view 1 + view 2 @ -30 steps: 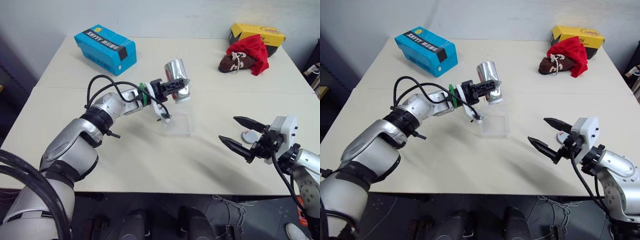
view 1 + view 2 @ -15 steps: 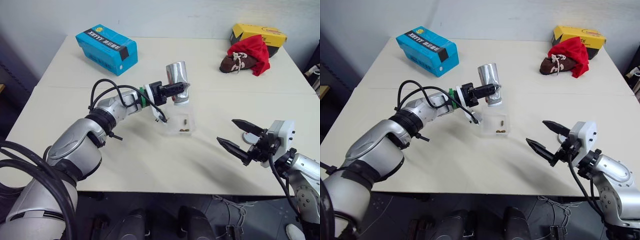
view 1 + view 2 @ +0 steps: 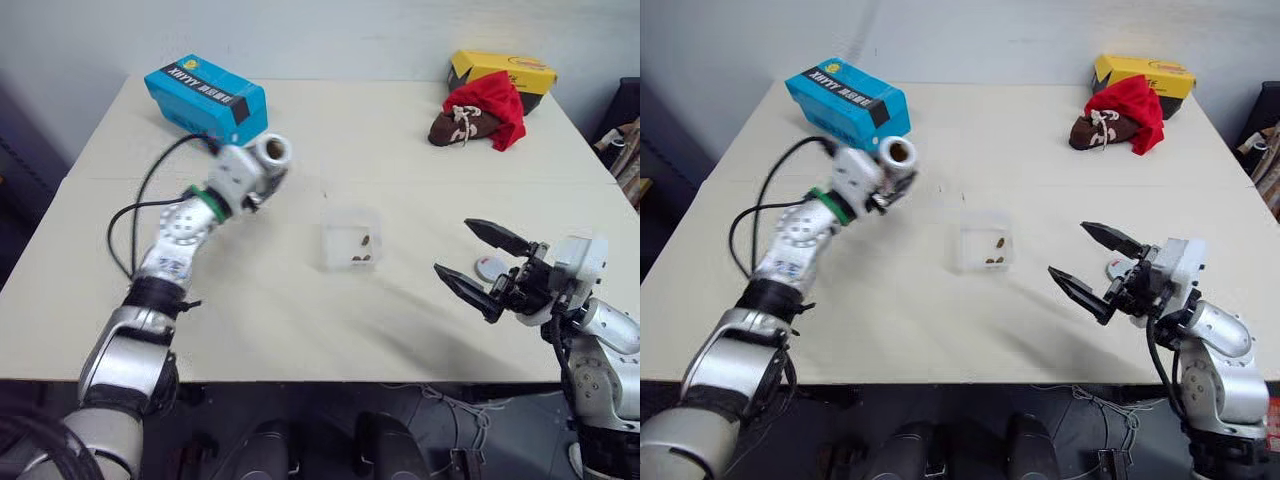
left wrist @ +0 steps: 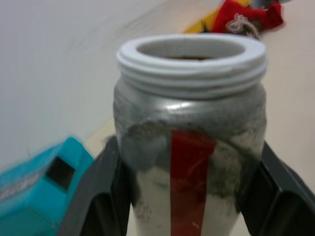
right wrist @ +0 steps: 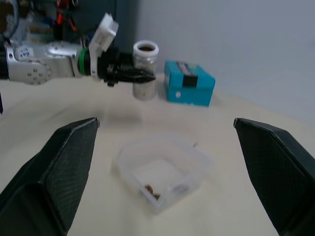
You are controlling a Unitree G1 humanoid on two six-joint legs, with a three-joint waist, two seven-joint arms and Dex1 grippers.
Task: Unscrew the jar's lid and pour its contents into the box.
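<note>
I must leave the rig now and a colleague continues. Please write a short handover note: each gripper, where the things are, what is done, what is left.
Left gripper: shut on the jar, held upright above the table, off to the left of the box, near the blue carton.
Right gripper: open, holding nothing, above the table's near right part.
Lid: off, lying on the table beside the right gripper.
Done: the lid is unscrewed; brown pieces lie in the box.
Left: check inside the jar for leftovers, then set it down.
</note>
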